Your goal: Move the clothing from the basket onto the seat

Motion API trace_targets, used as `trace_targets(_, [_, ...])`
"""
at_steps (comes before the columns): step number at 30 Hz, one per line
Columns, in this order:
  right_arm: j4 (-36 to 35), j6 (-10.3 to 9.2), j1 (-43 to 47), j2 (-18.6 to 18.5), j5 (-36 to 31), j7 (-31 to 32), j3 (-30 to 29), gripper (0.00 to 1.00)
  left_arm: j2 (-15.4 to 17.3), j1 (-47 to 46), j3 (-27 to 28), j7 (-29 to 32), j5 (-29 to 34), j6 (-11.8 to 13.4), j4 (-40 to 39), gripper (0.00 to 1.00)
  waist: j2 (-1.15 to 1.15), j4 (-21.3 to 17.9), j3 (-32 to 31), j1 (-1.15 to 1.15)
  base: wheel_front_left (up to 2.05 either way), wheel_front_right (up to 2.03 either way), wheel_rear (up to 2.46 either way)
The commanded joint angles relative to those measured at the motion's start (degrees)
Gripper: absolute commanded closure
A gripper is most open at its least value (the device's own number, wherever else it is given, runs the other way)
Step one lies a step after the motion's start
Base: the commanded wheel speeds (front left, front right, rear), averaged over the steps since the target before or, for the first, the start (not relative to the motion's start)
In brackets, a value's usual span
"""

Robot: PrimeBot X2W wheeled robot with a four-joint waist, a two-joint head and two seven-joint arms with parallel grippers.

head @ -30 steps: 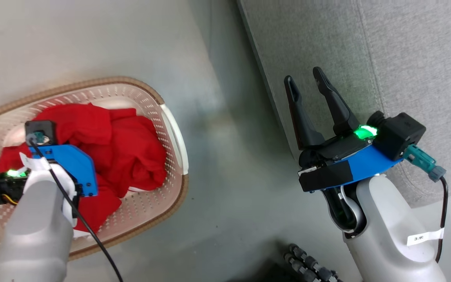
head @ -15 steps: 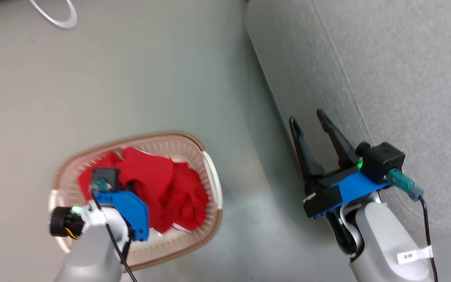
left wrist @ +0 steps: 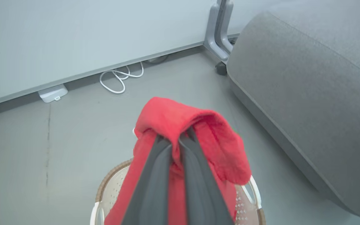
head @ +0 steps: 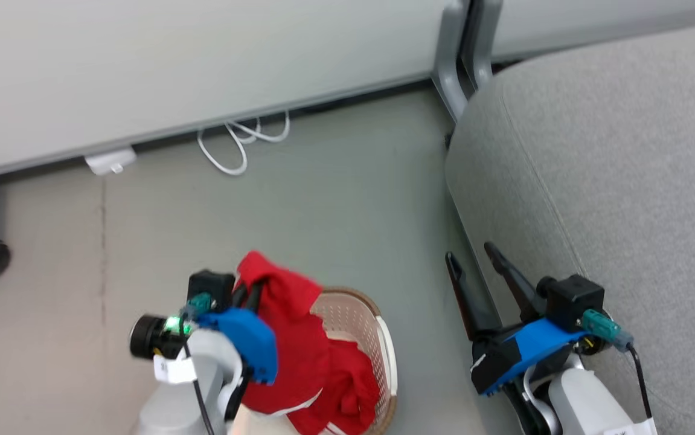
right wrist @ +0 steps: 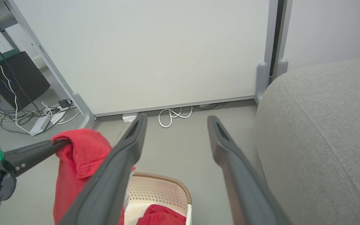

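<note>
**Left gripper clamped on red garment above basket**

The large light grey fabric-upholstered sofa (head: 613,181), rounded at the edge and marked by a stitched seam, lay just to the right of the right gripper (head: 470,254). That gripper's right finger overlapped the sofa's edge in the head view; contact could not be confirmed. A pale wall panel (head: 202,60) on grey posts stood well ahead of both grippers, beyond the grey floor (head: 323,199).

The cream-white perforated plastic laundry basket (head: 377,326) with a brown woven-look rim stood on the floor below the left gripper (head: 249,293), and to the left of the right gripper.

One soft red fabric garment (left wrist: 192,118) was draped over the left gripper's fingertips and hung down from them towards the basket. Whether its lower end was clear of the basket could not be determined. A second red garment (right wrist: 161,217) lay inside the basket, beneath the left gripper.

The left gripper's fingers were pressed together on a fold of the hanging garment. The right gripper's fingers stood spread, with nothing between them.

A looped white cable (head: 241,142) and a small white adapter (head: 110,162) lay at the foot of the panel, well ahead of the left gripper.
</note>
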Motion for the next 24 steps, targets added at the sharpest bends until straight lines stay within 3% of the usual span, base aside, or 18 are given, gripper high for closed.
trace_targets(1, [-0.2,0.03,1.0,-0.2,-0.2,0.3,0.0,0.0,-0.2,-0.6,-1.0,0.4,-1.0,-0.3,-1.1,1.0,0.0,2.8,-4.4,0.02,0.0,0.0,0.0])
trace_targets(7, [-1.8,0.03,3.7,-0.2,-0.1,2.2,0.4,0.0,-0.1,-1.5,-5.8,2.0,-6.2,-0.1,-6.4,1.0,0.0,3.5,-8.1,0.02,0.0,0.0,0.0])
trace_targets(24, [-3.7,0.03,7.0,-0.2,0.2,4.2,0.6,0.0,-0.1,-4.9,-11.5,2.4,-11.2,1.0,-12.4,1.0,0.0,3.5,-11.1,0.02,0.0,0.0,0.0])
